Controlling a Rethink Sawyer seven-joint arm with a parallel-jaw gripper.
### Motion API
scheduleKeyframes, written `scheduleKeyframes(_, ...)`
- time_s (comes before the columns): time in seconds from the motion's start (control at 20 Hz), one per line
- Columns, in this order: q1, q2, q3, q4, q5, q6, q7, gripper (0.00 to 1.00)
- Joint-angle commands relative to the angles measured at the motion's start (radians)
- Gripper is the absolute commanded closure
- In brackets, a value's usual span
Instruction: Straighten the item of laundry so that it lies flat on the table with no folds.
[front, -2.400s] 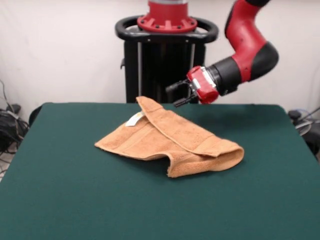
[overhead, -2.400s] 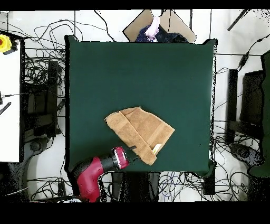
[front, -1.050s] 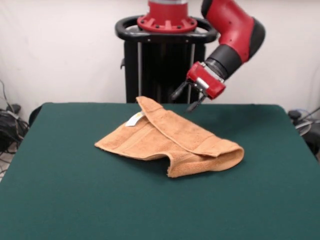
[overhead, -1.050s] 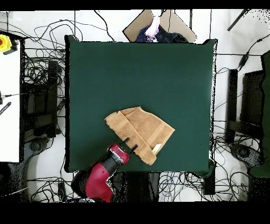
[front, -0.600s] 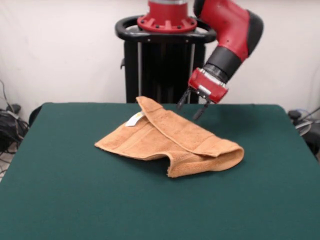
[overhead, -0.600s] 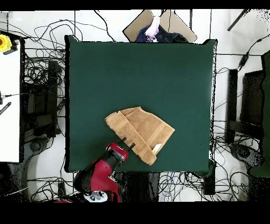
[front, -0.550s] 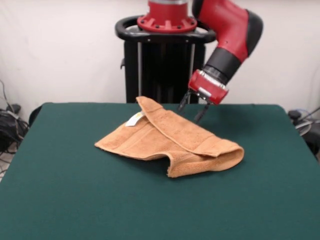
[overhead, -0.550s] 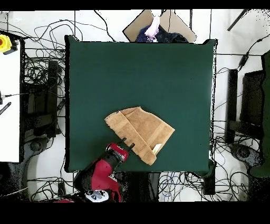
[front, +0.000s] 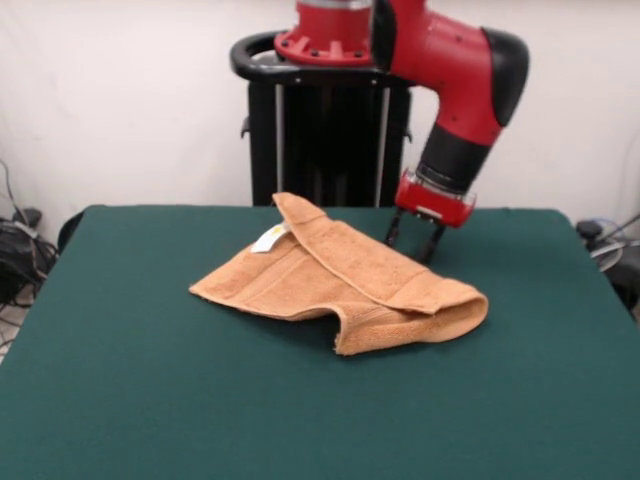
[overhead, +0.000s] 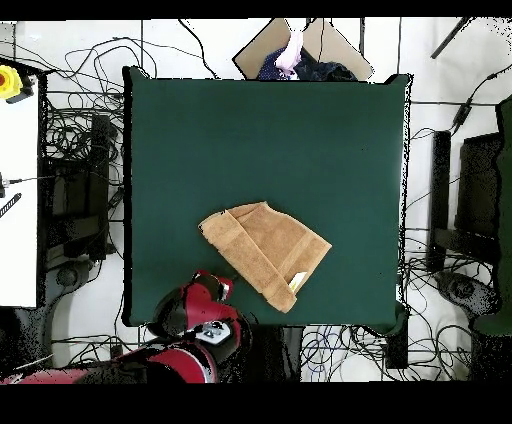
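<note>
The towel (front: 335, 285) lies doubled over on the tabletop (front: 150, 400), so the pincer (front: 414, 238), fingers apart and empty, hangs just behind its folded band, seemingly to grip it

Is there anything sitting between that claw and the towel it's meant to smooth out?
Nothing visible. The gripper hangs open just behind the folded towel, with only bare green table between them. No other object lies on the table, so the towel has free room to be spread flat.
</note>
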Motion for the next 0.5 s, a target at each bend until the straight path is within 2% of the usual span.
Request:
scheduleKeyframes(0.05,-0.112,0.022,0.204,-0.256,-0.186,0.103,-0.035,0.00)
scheduleKeyframes(0.3,-0.190,0.021,0.293,-0.291,-0.321,0.114,-0.004,0.00)
scheduleKeyframes(0.4,-0.179,0.000,0.287,-0.294,-0.317,0.188,0.004,0.00)
scheduleKeyframes(0.5,-0.190,-0.033,0.310,-0.287,-0.307,0.321,0.002,0.00)
